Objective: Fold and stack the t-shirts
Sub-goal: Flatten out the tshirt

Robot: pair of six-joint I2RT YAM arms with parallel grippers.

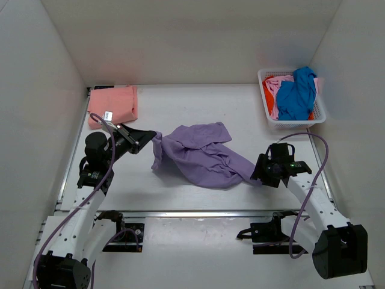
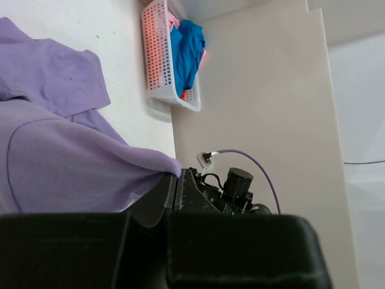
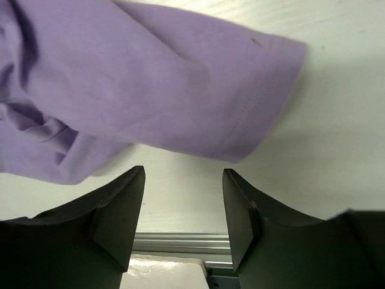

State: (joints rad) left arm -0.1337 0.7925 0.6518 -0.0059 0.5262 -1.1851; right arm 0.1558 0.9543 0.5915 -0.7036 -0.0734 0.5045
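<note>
Salmon shirt (image 1: 114, 103) folded, upper left. Lavender shirt (image 1: 198, 153) crumpled centre: left gripper (image 1: 151, 138) pinching edge, right gripper (image 3: 183, 177) jaws apart. Blue shirt (image 1: 296, 96), others wait in basket (image 1: 293, 124).

White links (image 1: 313, 208); black joints (image 1: 96, 147); purple cables (image 1: 328, 156); label (image 1: 108, 114), perhaps

Crumpled lavender t-shirt (image 1: 198, 155); folded salmon t-shirt (image 1: 113, 103)

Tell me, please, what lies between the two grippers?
The crumpled lavender t-shirt spans it, from the left gripper, shut on its edge, to the open right gripper; see the top view.
</note>
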